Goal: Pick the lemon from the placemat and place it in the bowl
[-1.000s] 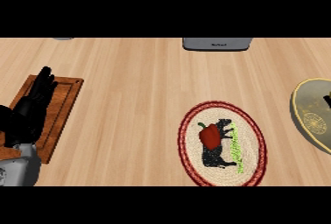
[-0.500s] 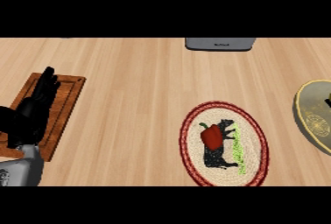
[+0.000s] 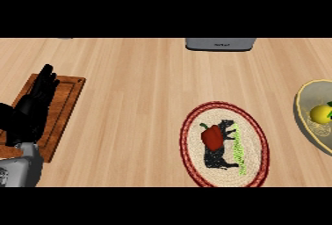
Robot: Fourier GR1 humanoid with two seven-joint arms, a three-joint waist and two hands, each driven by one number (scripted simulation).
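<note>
A yellow lemon (image 3: 319, 114) lies inside the pale bowl (image 3: 304, 100) at the right edge of the head view. The oval placemat (image 3: 255, 137), red-rimmed with a black cow picture, sits at lower centre and carries a red bell pepper (image 3: 211, 136). My left hand (image 3: 31, 107) shows at the far left with straight fingers pointing up, over a wooden cutting board, holding nothing. My right hand does not show.
A wooden cutting board (image 3: 66, 104) lies under my left hand at the left. A grey appliance (image 3: 220, 44) stands at the back edge of the counter. Bare wood counter spreads between the board and the placemat.
The view has barely shifted, and the placemat and bowl sit about where they were; the lemon inside the bowl now shows. My left hand stays over the board.
</note>
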